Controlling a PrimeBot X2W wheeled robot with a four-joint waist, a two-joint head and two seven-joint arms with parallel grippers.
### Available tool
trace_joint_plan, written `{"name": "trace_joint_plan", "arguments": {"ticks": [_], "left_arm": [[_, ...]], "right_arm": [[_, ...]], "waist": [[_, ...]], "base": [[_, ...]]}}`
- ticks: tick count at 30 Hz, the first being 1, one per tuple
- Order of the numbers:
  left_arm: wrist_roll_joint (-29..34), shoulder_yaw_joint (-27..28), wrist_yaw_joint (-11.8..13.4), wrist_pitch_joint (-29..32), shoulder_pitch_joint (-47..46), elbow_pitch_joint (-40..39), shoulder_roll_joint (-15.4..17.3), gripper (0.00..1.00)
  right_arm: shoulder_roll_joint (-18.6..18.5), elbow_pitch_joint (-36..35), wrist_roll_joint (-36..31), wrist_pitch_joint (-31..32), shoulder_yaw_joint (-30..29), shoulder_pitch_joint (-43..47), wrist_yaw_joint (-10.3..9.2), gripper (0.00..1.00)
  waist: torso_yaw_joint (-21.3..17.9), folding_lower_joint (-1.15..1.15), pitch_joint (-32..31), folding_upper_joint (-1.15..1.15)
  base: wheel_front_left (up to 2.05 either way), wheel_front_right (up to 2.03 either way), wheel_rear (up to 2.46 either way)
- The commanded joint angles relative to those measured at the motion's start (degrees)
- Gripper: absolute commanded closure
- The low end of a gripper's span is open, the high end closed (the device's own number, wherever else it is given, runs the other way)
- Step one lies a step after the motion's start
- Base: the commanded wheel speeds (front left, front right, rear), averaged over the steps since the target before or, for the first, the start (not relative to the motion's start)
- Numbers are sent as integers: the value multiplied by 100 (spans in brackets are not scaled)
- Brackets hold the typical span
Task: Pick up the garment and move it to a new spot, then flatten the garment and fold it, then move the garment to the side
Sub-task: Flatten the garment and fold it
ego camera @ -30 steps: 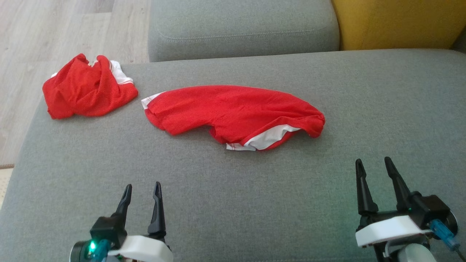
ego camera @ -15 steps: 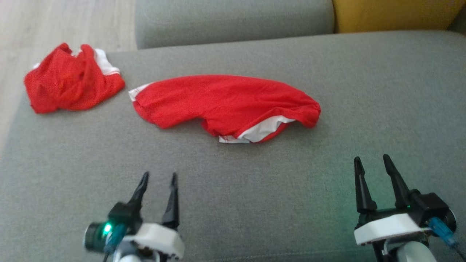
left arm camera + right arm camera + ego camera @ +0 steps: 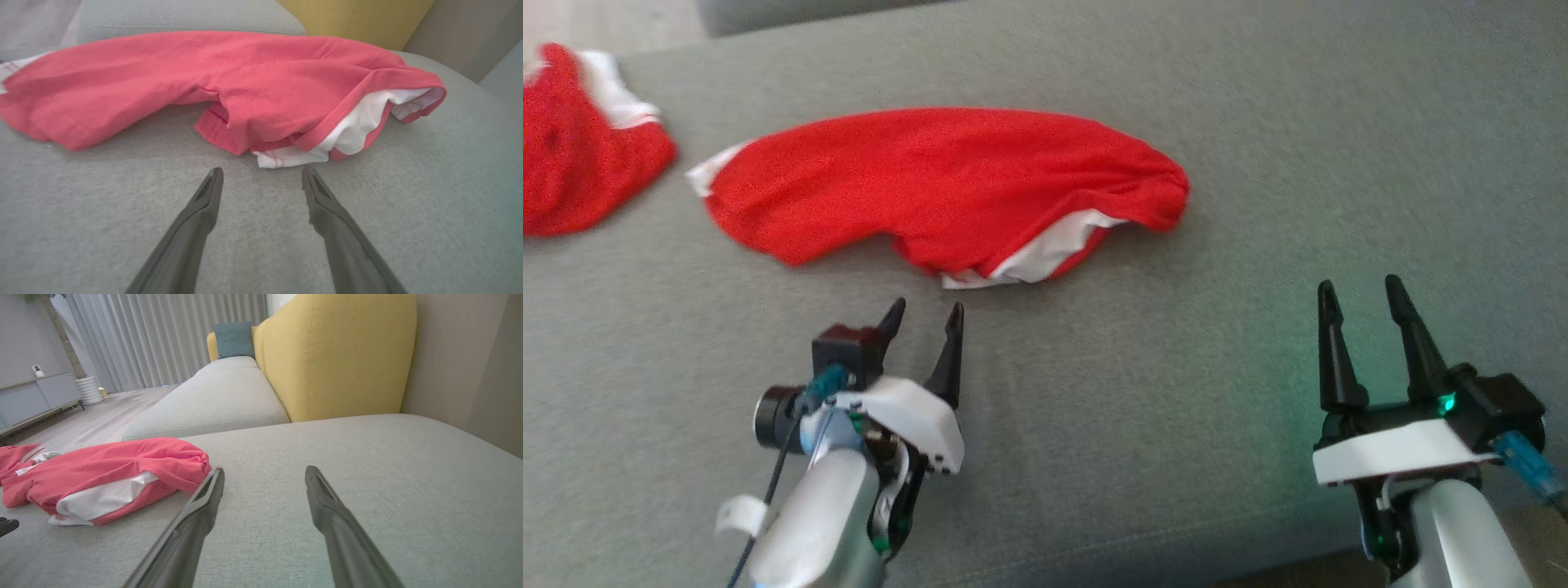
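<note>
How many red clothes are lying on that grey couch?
2. The spread red garment lies across the middle of the grey cushion. The bunched red garment sits at the cushion's far left, partly cut off by the head view's edge; others could lie outside the pictures.

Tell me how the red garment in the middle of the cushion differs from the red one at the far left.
The middle garment lies stretched out and fairly flat; the left garment sits bunched in a heap. The middle garment lies just ahead of the open left end effector; the left garment lies off to its side. Both are red with white trim, on the grey cushion.
</note>
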Motion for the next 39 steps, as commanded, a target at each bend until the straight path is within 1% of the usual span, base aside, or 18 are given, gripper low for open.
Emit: {"name": "trace_joint_plan", "arguments": {"ticks": [1,6,7,12,13,14,15,16,17,22,27,33,39], "left_arm": [[-106,99,7,23,-333,-39,9,0],[-322,55,66,-12,-614,228,9,0],[-383,81,122,-25,-741,383,9,0],[-495,168,172,-112,-1026,693,9,0],[-532,179,172,-134,-1064,725,9,3],[-557,181,175,-154,-1094,758,9,26],[-571,177,181,-171,-1119,793,9,57],[-572,164,192,-177,-1136,839,9,80],[-577,142,190,-179,-1145,882,8,100],[-664,6,147,-237,-1132,930,8,100],[-694,-29,147,-365,-942,716,32,100],[-749,92,245,-467,-371,-30,204,100],[-840,245,472,-452,392,-937,444,100]], "right_arm": [[-32,-206,46,-37,106,-212,-5,0],[-32,-227,104,-37,63,-281,-5,0],[-32,-236,137,-37,73,-317,-5,0],[-32,-252,209,-37,87,-370,-5,0],[-32,-253,217,-37,82,-371,-5,0],[-32,-253,222,-37,75,-372,-5,0],[-32,-250,224,-37,66,-372,-5,0],[-32,-245,223,-37,59,-373,-5,0],[-32,-240,222,-37,52,-372,-5,0],[-32,-243,205,-37,-27,-354,-5,0],[-32,-243,155,-37,-76,-302,-5,0],[-32,-201,68,-37,-105,-183,-5,0],[-32,-147,8,-37,-54,-48,-5,0]], "waist": [[-292,-1,287,0],[-461,-1,446,0],[-534,-1,505,0],[-648,-1,583,0],[-659,-1,589,0],[-667,-1,591,0],[-671,-1,590,0],[-672,-1,584,0],[-669,-1,577,0],[-542,-1,497,0],[-275,-1,318,0],[108,-1,11,0],[417,-1,-230,0]], "base": [[0,0,0],[0,0,0],[0,0,0],[0,0,0],[0,0,0],[0,0,0],[0,0,0],[0,0,0],[0,0,0],[0,0,0],[0,0,0],[0,0,0],[0,0,0]]}}
